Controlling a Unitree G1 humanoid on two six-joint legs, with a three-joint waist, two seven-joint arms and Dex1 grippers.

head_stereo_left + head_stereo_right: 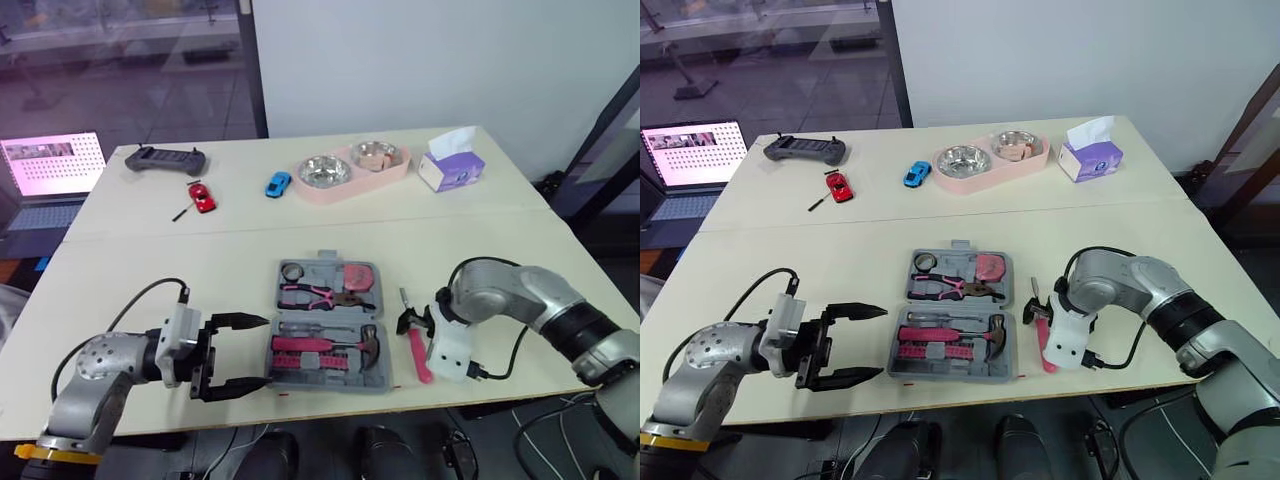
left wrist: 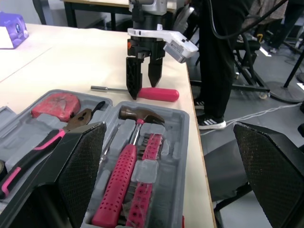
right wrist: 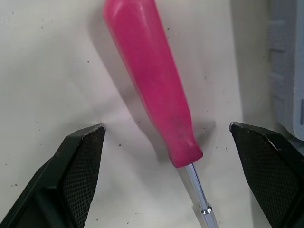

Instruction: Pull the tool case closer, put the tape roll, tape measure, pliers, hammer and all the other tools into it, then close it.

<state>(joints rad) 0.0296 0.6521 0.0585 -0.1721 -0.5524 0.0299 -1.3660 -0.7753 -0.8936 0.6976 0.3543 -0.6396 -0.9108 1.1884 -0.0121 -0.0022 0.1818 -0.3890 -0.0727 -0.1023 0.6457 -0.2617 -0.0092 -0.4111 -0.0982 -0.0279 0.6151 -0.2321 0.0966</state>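
Note:
The grey tool case (image 1: 325,385) lies open near the table's front edge. It holds the tape roll (image 1: 293,271), the pink tape measure (image 1: 357,275), the pliers (image 1: 320,295) and the hammer (image 1: 345,345). A pink-handled screwdriver (image 1: 417,352) lies on the table just right of the case. Directly above its handle (image 3: 152,85) hangs my right gripper (image 1: 415,322), open, one finger on each side. My left gripper (image 1: 262,352) is open at the case's left edge, its fingertips level with the front half.
At the back stand a pink double bowl tray (image 1: 350,170), a tissue box (image 1: 450,165), a red toy car (image 1: 203,196), a blue toy car (image 1: 278,184) and a black controller (image 1: 165,159). A person's legs (image 2: 216,71) stand off the front edge.

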